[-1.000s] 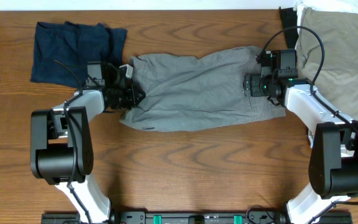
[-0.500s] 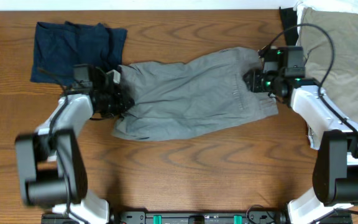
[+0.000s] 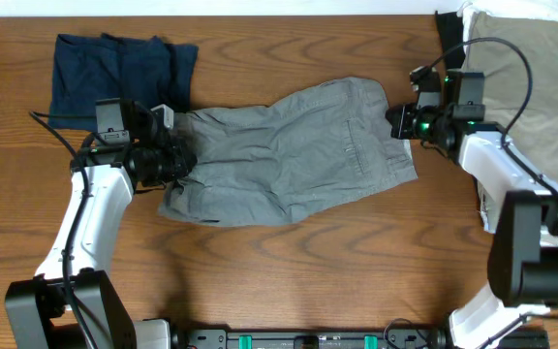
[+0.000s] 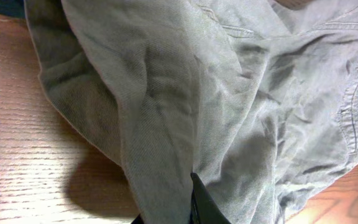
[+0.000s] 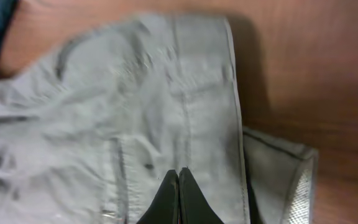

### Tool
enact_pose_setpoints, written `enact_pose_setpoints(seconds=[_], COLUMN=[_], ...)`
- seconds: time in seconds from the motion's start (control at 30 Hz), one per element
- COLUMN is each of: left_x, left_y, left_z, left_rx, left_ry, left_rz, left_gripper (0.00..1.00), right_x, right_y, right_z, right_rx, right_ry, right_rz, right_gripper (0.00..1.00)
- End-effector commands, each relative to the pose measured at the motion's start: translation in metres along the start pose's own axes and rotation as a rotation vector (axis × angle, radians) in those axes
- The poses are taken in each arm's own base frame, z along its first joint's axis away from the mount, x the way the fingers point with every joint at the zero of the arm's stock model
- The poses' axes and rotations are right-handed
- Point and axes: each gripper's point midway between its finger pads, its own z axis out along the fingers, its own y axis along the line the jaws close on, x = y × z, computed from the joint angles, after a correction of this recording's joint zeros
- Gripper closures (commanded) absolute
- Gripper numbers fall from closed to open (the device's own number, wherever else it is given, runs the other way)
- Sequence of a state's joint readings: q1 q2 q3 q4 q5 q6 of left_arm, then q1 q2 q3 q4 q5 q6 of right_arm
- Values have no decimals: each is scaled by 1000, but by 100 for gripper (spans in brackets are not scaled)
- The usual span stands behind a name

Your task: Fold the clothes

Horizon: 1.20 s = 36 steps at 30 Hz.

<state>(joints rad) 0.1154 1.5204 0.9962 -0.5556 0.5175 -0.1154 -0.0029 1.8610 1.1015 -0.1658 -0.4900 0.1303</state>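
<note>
Mid-grey shorts [image 3: 289,150] lie spread across the middle of the table. My left gripper [image 3: 177,155] is shut on their left end. In the left wrist view the bunched cloth [image 4: 166,112] drapes over the gripper [image 4: 179,211] and one dark finger [image 4: 202,204] shows, with that end raised off the wood. My right gripper [image 3: 395,121] is at the shorts' right edge. In the right wrist view it [image 5: 179,171] is shut tip to tip over the grey cloth [image 5: 135,106] beside the waistband seam, and no fold shows between the tips.
A navy garment [image 3: 114,73] lies at the back left, just behind the left gripper. A khaki-tan piece [image 3: 521,78] with white [image 3: 511,12] and black [image 3: 446,34] cloth sits at the back right. Bare wood [image 3: 289,281] runs along the front.
The left arm has pulled the shorts leftwards and its end up. The right gripper has gone from open to shut and moved slightly towards the back.
</note>
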Motion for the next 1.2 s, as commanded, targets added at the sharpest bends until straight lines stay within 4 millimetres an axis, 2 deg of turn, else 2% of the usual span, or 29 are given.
enact_pose_setpoints(seconds=[0.0, 0.33, 0.47, 0.6, 0.73, 0.8, 0.97, 1.17], left_x=[-6, -34, -41, -37, -39, -40, -29, -3], left_y=[0, -28, -50, -84, -135, -167, -235, -273], left_z=[-8, -44, -46, -34, -21, -16, 4, 57], left_rx=[-15, -7, 22, 69, 158, 219, 350, 366], left_ry=[-20, -46, -64, -65, -112, -147, -186, -180], left_rz=[16, 59, 113, 172, 232, 280, 367, 449], left_gripper=[94, 94, 94, 94, 94, 94, 94, 94], right_x=[17, 56, 73, 79, 80, 80, 83, 84], right_y=[-7, -36, -43, -44, -41, -40, -38, -35], right_z=[19, 54, 65, 67, 68, 69, 69, 68], right_rx=[-31, -10, -5, -7, -10, -10, -17, -34], right_ry=[60, 153, 196, 213, 215, 217, 230, 233], right_rz=[49, 117, 142, 153, 156, 160, 166, 169], right_gripper=[99, 99, 99, 99, 99, 99, 99, 99])
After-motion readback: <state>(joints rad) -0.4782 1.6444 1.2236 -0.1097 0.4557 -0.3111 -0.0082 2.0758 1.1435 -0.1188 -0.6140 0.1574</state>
